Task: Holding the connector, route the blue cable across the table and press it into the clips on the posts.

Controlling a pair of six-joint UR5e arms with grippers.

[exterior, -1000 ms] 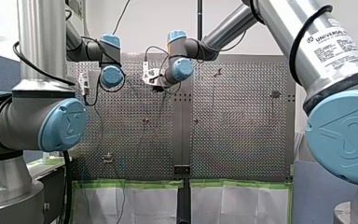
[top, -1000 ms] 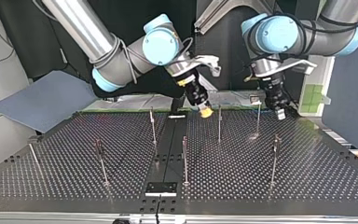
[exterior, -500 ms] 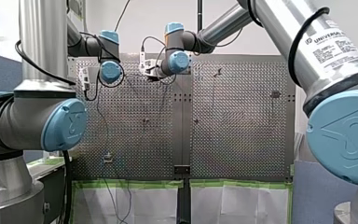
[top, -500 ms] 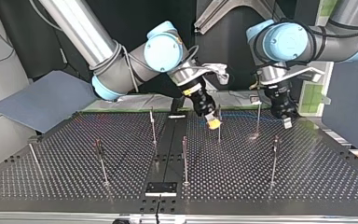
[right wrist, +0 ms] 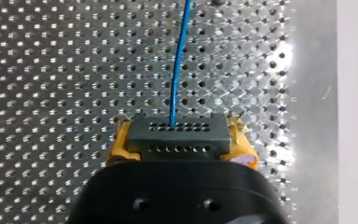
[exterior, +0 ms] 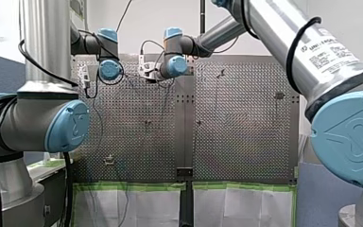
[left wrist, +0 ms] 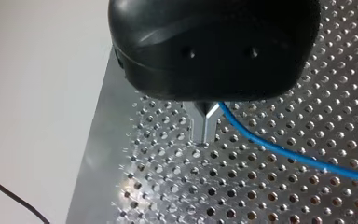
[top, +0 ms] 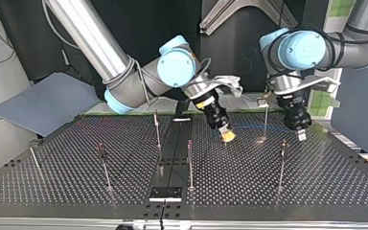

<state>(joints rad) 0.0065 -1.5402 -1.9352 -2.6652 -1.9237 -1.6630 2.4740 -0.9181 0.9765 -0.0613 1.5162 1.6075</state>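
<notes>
In the right wrist view my right gripper (right wrist: 179,149) has its yellow pads (right wrist: 119,147) shut on a dark grey connector (right wrist: 178,134). The blue cable (right wrist: 179,60) leaves it straight ahead over the perforated table. My left gripper (left wrist: 205,130) has its metal fingers shut together just above the table, and the blue cable (left wrist: 279,149) runs out sideways from their base. In the top view my right gripper (top: 227,135) is near the middle and my left gripper (top: 300,135) at the right. The cable (top: 249,127) hangs between them, past a thin post (top: 266,117).
Several thin posts stand on the table, among them a post (top: 190,163) at the centre, a post (top: 281,163) near my left gripper and a post (top: 103,165) at the top view's left. A grey sheet (top: 43,103) lies beyond the table's far left corner.
In the top view both grippers have come down and toward the view's right and near side. The blue cable now shows stretched between them.
</notes>
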